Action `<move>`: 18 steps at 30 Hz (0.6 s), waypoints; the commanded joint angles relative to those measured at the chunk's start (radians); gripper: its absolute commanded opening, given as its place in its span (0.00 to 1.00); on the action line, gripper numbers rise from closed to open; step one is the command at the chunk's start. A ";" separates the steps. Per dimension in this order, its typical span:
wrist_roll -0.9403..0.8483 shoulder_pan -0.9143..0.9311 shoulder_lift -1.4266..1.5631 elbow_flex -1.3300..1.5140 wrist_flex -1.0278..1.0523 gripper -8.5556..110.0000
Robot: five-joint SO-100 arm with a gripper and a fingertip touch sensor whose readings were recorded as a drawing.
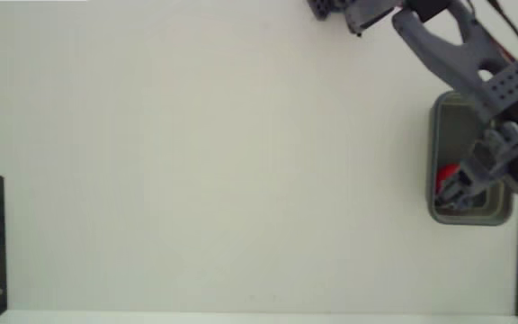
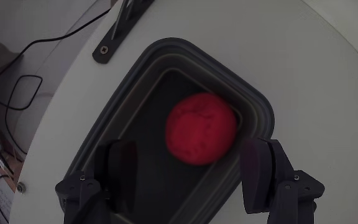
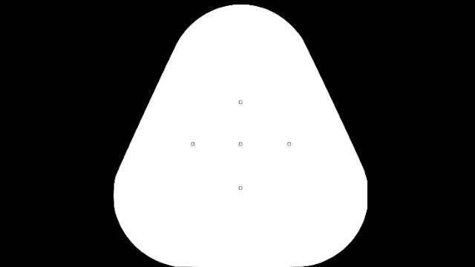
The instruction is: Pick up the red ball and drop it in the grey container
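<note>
Red and faintly dimpled, the red ball (image 2: 201, 128) sits mid-frame in the wrist view, inside the grey container (image 2: 263, 109). Your gripper (image 2: 191, 180) hangs above with jaws apart, touching nothing. It looks light and slightly soft; squeeze across its middle if regrasping.

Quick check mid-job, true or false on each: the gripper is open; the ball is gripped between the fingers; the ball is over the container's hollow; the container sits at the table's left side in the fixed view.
1. The gripper is open. True.
2. The ball is gripped. False: both fingers stand clear of it.
3. The ball is over the container's hollow. True.
4. The container sits left in the fixed view. False: it is at the right edge.
</note>
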 commanded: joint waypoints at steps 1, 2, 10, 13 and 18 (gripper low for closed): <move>0.005 -0.010 0.093 0.008 -0.008 1.00; 0.005 -0.007 0.097 0.012 -0.008 1.00; 0.005 0.029 0.144 0.058 -0.008 1.00; 0.005 0.048 0.169 0.083 -0.008 1.00; 0.005 0.085 0.217 0.131 -0.008 1.00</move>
